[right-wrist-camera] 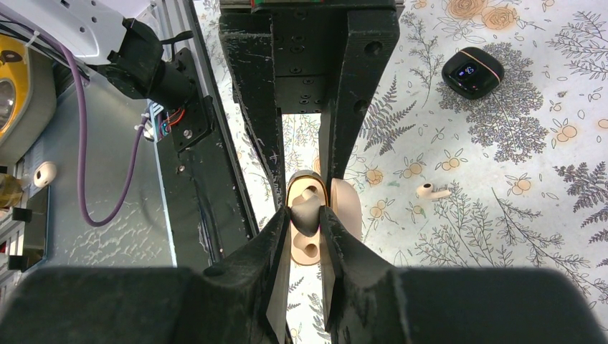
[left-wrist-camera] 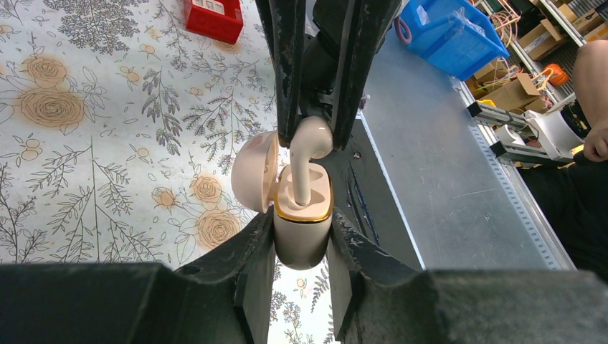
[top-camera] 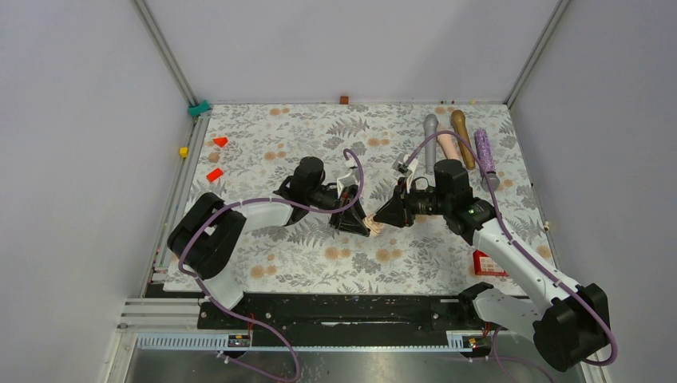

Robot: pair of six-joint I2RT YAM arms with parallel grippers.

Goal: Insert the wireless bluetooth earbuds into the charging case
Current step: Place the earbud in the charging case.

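Earbud [left-wrist-camera: 307,154] in R end effector [right-wrist-camera: 305,218], at case [left-wrist-camera: 302,240]

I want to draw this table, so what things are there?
case: 1, cream, open, in left pincer
earbuds: 2, cream, one in right pincer at case, another on cloth
dark case: 1, black, on cloth
sticks: 4, grey, pink, brown, purple, far right
box: 1, red, near right
blocks: 2, red, far left
cube: 1, yellow, left edge
pincers: 2, black, both shut
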